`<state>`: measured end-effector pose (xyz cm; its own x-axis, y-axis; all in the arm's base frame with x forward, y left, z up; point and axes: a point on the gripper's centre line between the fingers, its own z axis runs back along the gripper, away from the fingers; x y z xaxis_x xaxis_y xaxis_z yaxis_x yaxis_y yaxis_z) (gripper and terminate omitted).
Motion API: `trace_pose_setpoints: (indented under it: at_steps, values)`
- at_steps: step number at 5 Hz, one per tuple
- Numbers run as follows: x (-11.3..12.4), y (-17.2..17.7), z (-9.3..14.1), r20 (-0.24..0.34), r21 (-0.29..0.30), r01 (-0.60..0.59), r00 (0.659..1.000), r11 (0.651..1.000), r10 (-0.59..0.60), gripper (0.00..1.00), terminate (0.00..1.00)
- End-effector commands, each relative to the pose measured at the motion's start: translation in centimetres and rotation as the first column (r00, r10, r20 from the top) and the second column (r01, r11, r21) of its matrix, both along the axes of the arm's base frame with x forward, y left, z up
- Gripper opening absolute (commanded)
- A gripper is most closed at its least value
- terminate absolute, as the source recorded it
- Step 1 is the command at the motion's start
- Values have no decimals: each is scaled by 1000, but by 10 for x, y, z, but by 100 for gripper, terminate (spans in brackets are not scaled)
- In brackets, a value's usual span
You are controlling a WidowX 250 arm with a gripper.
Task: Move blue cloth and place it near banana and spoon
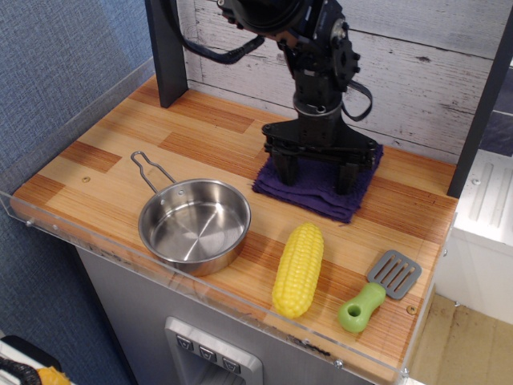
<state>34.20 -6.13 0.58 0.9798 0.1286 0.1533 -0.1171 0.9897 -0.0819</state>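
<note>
Corn-cob banana (pixel 298 269) lies near the front edge, the green-handled spoon (pixel 379 290) just to its right and the steel pan (pixel 195 225) to its left. Behind them, the blue cloth (pixel 322 182) sits flat on the wooden counter (pixel 120 152) near the back wall, and the gripper (pixel 318 169) stands over it, jaws spread wide, both fingertips planted on the fabric.

The fluffy dark purple-blue terry cloth (pixel 321 186) looked matt and soft. The round steel pan (pixel 195 225) shone glossy on the smooth striped wooden desk (pixel 120 152). The yellow plastic corn cob (pixel 298 269) had a bumpy, slightly shiny skin.
</note>
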Motion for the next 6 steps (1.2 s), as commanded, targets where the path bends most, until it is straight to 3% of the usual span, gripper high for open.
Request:
trace_pose_setpoints:
  at_steps: [1, 2, 6]
  values:
    - [-35, -29, -14, -96, -25, 1, 995, 1000, -3, 100, 0]
    - [-35, -24, -3, -88, -27, -11, 996, 1000, 9, 100, 0]
    - [-19, 21, 132, 118, -112, -62, 990, 992, 76, 100, 0]
